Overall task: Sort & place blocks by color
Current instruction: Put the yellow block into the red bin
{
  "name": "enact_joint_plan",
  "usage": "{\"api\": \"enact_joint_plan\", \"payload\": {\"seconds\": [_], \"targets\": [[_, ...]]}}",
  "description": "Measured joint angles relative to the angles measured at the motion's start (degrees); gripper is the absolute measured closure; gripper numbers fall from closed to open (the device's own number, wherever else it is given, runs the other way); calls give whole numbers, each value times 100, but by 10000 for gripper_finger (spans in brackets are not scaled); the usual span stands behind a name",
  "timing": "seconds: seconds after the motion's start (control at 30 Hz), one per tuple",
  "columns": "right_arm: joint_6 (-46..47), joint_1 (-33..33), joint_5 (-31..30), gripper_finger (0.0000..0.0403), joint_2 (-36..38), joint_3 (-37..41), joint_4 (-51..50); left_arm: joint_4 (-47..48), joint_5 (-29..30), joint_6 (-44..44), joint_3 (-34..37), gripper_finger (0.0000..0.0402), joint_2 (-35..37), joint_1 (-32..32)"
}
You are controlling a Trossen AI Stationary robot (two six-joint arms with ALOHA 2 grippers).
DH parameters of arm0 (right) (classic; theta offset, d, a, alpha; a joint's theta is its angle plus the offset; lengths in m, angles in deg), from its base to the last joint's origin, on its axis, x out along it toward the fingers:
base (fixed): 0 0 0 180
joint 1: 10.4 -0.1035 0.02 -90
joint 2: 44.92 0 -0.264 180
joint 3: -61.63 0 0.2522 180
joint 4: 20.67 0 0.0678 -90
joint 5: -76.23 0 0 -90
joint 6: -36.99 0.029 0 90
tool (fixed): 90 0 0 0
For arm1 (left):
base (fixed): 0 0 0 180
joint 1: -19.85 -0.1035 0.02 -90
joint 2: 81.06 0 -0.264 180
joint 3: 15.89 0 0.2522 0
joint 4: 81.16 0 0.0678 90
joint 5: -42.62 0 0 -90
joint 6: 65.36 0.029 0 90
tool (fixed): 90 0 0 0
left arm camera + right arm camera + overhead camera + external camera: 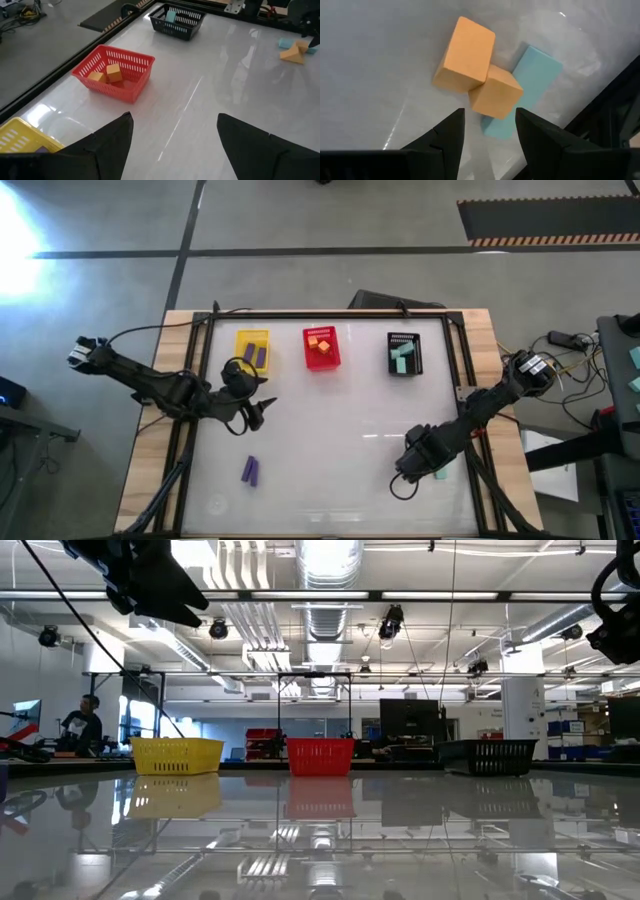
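I am hovering the right gripper (pixel 487 131), open and empty, above the orange cube (pixel 496 92) near the counter's right edge, lining up a grasp, while the left gripper (pixel 175 142) is waiting open.

Table top (pixel 330 430) — smooth, glossy white sheet, mirror-like from the low view, where it reflects ceiling lights and the baskets; dark frame round it, pale bare wood (pixel 150 430) with visible grain at the outer edges.

Yellow basket (pixel 177 754), red basket (pixel 321 755), black basket (pixel 487 755) — slotted plastic, slight sheen.

Orange blocks (pixel 465 55), teal block (pixel 537 67), purple blocks (pixel 250 470) — matt, smooth faces, crisp edges, no shine.

Left gripper (pixel 172 145), right gripper (pixel 487 137) — fingers (pixel 547 137) in dark matt material, faintly textured.

Arms (pixel 160 385) — dark, dull finish; black cables run alongside.

Floor (pixel 330 230) — grey, polished, with glare.
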State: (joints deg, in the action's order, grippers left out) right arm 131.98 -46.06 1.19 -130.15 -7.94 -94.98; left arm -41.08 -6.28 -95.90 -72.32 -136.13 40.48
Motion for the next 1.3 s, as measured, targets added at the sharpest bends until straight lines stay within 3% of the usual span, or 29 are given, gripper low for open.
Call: {"api": "enact_joint_plan", "payload": {"seconds": [1.3], "targets": [[190,-22,-601,236,6,363,261,-27,9,-27,96,130,0,0]]}}
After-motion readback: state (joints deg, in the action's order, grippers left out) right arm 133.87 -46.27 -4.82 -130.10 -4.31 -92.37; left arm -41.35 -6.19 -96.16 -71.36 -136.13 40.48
